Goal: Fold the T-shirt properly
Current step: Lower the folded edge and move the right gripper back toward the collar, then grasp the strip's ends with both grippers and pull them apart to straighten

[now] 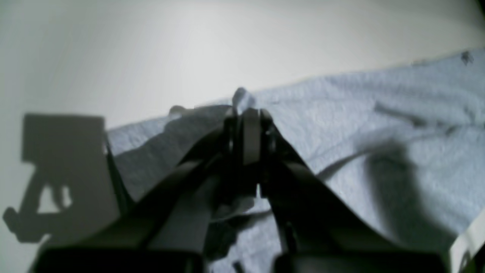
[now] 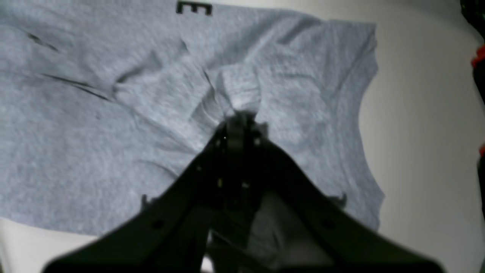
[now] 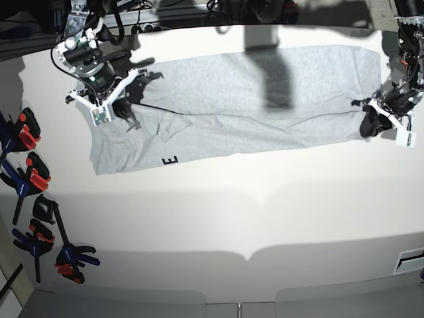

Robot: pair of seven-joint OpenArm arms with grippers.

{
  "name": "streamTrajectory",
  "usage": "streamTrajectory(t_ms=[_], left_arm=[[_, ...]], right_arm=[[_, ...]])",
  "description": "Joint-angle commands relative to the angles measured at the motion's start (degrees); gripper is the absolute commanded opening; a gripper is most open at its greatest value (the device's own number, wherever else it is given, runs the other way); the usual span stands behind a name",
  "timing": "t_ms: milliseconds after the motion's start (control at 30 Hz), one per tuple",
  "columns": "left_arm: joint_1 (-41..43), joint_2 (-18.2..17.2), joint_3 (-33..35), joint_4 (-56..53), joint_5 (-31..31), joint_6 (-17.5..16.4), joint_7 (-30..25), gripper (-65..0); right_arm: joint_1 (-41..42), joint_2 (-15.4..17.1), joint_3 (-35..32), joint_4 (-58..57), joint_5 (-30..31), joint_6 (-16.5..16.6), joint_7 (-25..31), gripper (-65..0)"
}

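The light grey T-shirt (image 3: 252,106) lies in a long band across the far part of the white table (image 3: 232,218), with a black letter "E" (image 3: 171,160) at its near left edge. My right gripper (image 3: 129,106) is at the shirt's left end. In the right wrist view it (image 2: 240,115) is shut on a raised pinch of the grey cloth (image 2: 94,132), with the "E" (image 2: 194,8) beyond it. My left gripper (image 3: 368,124) is at the shirt's right end. In the left wrist view it (image 1: 246,110) is shut on the cloth's edge (image 1: 379,132).
Several black clamps with red and blue handles (image 3: 33,179) lie along the table's left edge, with more near the front left (image 3: 73,255); a red and black one shows at the right edge of the right wrist view (image 2: 479,57). Cables and equipment (image 3: 218,10) run behind the table.
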Motion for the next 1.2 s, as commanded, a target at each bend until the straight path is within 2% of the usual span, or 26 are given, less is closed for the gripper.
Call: streamTrajectory(t_ms=[0, 100, 267, 400, 500, 833, 1167], left_arm=[[-0.6, -1.1, -0.5, 1.1, -1.2, -1.7, -0.6, -65.0], [-0.6, -1.5, -0.5, 1.6, -3.2, -4.9, 3.1, -65.0], [-0.2, -3.7, -0.5, 1.6, -3.9, -4.9, 6.3, -65.0], [0.9, -7.8, -0.5, 1.6, -3.7, -4.9, 3.7, -65.0], [1.4, -10.2, -0.5, 1.6, -3.8, -4.9, 0.7, -65.0], [2.8, -8.9, -0.5, 1.6, -4.1, -4.9, -0.4, -65.0], [9.2, -8.9, -0.5, 1.6, -4.1, -4.9, -0.7, -65.0]], right_arm=[[0.2, 0.5, 0.2, 1.1, 0.5, -0.2, 1.3, -65.0], [0.2, 0.5, 0.2, 1.0, -0.1, -0.2, -0.2, -65.0], [0.3, 0.5, 0.5, 1.0, -0.5, -0.3, -0.9, -65.0], [0.3, 0.5, 0.8, 1.0, -3.2, -0.6, -0.9, -65.0], [0.3, 0.5, 0.8, 1.0, -4.3, -2.8, -0.9, -65.0], [0.3, 0.5, 0.8, 1.0, -4.6, -3.6, -0.9, -65.0], [0.3, 0.5, 0.8, 1.0, -4.6, -3.6, -0.7, -65.0]])
